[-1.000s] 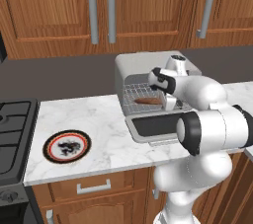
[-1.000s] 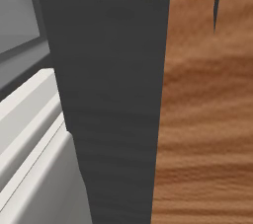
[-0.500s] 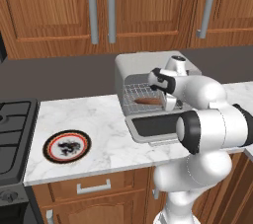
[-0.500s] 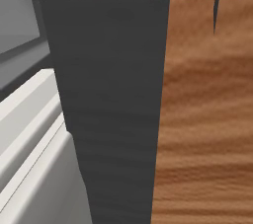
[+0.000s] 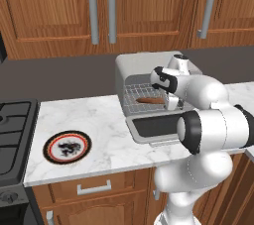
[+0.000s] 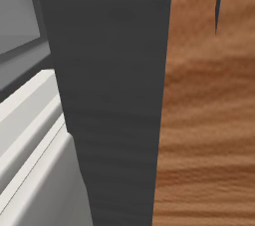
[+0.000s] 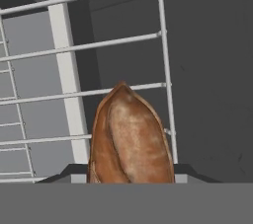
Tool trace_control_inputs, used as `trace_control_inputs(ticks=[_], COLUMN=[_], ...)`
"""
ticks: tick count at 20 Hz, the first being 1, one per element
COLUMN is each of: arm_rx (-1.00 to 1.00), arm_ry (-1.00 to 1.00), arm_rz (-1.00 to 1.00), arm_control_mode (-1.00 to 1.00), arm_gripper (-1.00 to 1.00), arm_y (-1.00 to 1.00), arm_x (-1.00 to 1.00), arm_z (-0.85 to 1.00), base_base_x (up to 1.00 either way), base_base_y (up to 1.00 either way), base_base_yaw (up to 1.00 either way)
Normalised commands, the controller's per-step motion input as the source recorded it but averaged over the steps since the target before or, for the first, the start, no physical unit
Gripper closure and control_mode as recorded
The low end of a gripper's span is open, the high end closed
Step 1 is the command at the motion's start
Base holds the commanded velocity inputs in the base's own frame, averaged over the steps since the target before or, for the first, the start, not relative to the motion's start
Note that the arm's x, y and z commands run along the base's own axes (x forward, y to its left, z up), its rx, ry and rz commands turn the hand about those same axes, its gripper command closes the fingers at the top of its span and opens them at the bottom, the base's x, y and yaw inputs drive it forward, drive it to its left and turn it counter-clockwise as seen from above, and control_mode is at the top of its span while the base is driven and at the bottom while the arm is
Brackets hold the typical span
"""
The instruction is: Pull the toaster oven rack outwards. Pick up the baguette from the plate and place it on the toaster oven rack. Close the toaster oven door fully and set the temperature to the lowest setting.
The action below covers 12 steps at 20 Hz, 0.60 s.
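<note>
A: How far along does it look?

B: In the left base view, right of centre, the toaster oven [image 5: 149, 65] stands on the bench [image 5: 104, 130] with its toaster oven door [image 5: 156, 127] dropped flat toward us. The toaster oven rack [image 5: 146, 95] is drawn out over it, so I judge the first step done.

A: And the bread?

B: The baguette [image 5: 150, 100] is held lengthwise just above the rack, in the middle of that frame. The plate [image 5: 67, 146], at lower left on the bench, is bare apart from its own dark pattern. So the carrying is all but finished.

A: Has the tool let go?

B: Not yet. The tool [image 5: 171, 101] sits at the loaf's right end. In the hand view the baguette [image 7: 131, 136] rises from bottom centre between two dark finger stubs [image 7: 66, 172] at either side of its base, with the rack's wires [image 7: 165, 60] behind it. The jaws stand partly open, about the width of the loaf, and seem to be against it. I read that as a grip on the bread.

A: So what is left?

B: By my reckoning: lower and release the loaf, draw back, swing the door fully shut, then turn the temperature knob to its lowest. The arm hides the knobs, so I cannot tell their setting.
</note>
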Motion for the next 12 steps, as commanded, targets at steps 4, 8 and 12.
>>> trace_control_inputs(ticks=[4,8,12], arm_rx=[0.0,0.0,0.0], arm_ry=[0.0,0.0,0.0], arm_rz=[0.0,0.0,0.0], arm_control_mode=[-1.0,-1.0,-1.0], arm_gripper=[-1.0,-1.0,-1.0], arm_y=[0.0,0.0,0.0], arm_x=[0.0,0.0,0.0], arm_z=[0.0,0.0,0.0], base_base_x=[0.0,0.0,0.0], base_base_y=[0.0,0.0,0.0], base_base_yaw=[0.0,0.0,0.0])
